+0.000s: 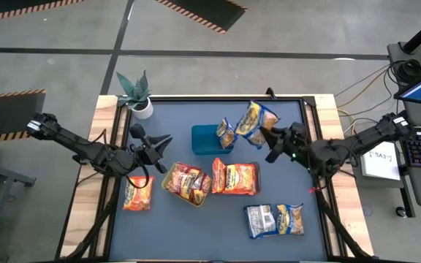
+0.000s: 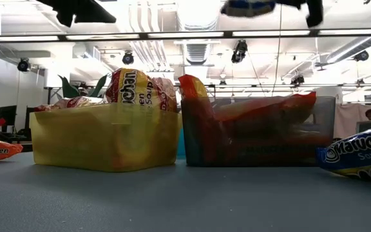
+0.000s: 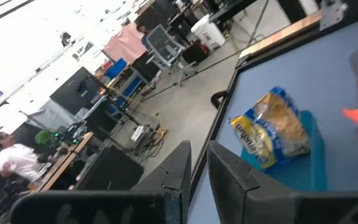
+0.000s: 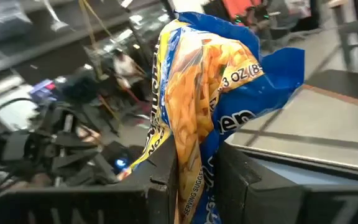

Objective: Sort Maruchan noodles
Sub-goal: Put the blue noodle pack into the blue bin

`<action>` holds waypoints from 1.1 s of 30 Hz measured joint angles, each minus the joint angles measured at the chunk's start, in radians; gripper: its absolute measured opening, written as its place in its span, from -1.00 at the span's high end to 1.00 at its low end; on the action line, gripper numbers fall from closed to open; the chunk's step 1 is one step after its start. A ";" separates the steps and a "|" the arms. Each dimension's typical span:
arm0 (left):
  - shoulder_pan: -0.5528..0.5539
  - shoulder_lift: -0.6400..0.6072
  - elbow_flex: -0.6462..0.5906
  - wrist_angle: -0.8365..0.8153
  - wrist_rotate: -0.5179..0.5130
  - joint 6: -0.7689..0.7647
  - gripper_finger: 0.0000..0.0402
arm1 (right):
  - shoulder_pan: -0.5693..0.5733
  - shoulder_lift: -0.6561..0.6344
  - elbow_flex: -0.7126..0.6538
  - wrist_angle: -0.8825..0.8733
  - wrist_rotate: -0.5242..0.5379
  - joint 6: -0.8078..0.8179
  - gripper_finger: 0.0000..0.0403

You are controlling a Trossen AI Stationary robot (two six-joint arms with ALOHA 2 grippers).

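My right gripper (image 1: 272, 140) hangs above the table's far right part, shut on a blue-and-yellow Maruchan packet (image 1: 256, 123). Another blue-and-yellow packet (image 1: 226, 134) leans in the blue tray (image 1: 205, 139). Red-orange packets (image 1: 187, 179) fill the yellow-green tray (image 2: 102, 138), and orange packets (image 1: 236, 177) fill the black tray (image 2: 263, 132). One orange packet (image 1: 138, 193) lies flat at the near left, and two blue-and-yellow packets (image 1: 274, 219) lie at the near right. My left gripper (image 1: 158, 143) is raised left of the trays, shut and holding nothing. My right gripper pinches the blue-and-yellow packet between its two fingers at a crumpled end (image 4: 194, 186). The fingers come at it about level from the table's right side. The rest of the packet (image 4: 210, 74) sticks out past the fingertips, bent and lifted clear of the table and trays.
A potted plant (image 1: 137, 95) stands at the table's far left corner. Bare mat lies along the near edge between the loose packets (image 1: 203, 226). A person (image 3: 8, 158) sits at a bench in the room beyond the table.
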 joint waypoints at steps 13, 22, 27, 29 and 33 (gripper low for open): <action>0.000 -0.025 0.000 -0.077 -0.049 -0.020 0.82 | -0.210 0.358 0.577 -0.680 -0.266 0.146 0.68; 0.000 -0.037 0.000 -0.112 -0.050 -0.045 0.82 | -0.394 0.599 0.885 -0.907 -0.601 0.147 0.68; 0.000 -0.036 0.000 -0.113 -0.049 -0.046 0.82 | -0.472 0.716 1.019 -1.026 -0.763 0.179 0.68; 0.000 -0.036 0.000 -0.115 -0.049 -0.046 0.82 | -0.499 0.762 1.069 -1.081 -0.820 0.198 0.68; 0.000 -0.036 0.000 -0.122 -0.049 -0.053 0.82 | -0.546 0.836 1.157 -1.199 -0.935 0.248 0.68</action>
